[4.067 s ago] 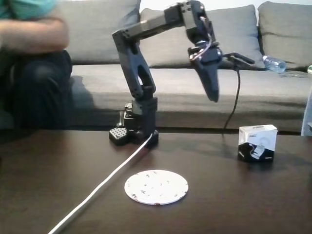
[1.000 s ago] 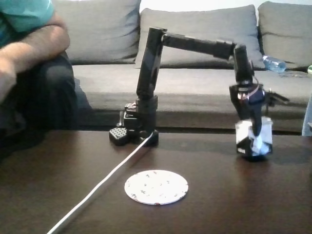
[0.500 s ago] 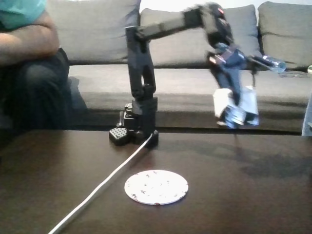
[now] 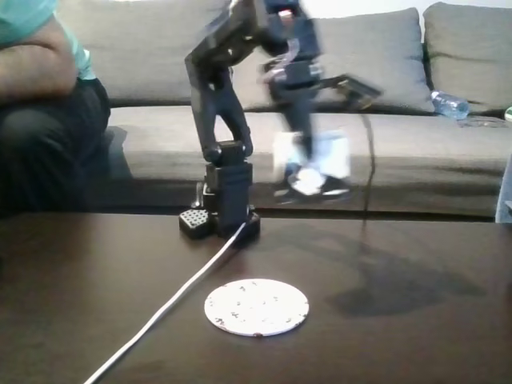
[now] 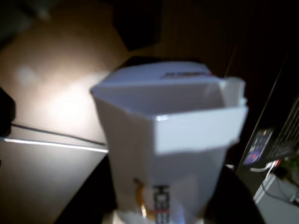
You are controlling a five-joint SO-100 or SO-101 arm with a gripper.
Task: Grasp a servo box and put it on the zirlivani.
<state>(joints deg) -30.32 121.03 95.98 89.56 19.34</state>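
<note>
While blurred, end effector (image 4: 308,182) grips servo box (image 4: 314,160) above table.

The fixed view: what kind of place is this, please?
Most likely a home living room. A grey sofa with back cushions stands behind a dark wooden coffee table, a person sits on the sofa at left, and a plastic bottle lies on the seat.

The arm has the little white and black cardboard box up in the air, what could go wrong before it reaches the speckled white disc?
1. The small white and black cardboard servo box hangs high above the dark table and looks motion-blurred; it might slip from the gripper.
2. The wrist view shows an open flap, so the box may land crooked on the round speckled white disc.
</note>
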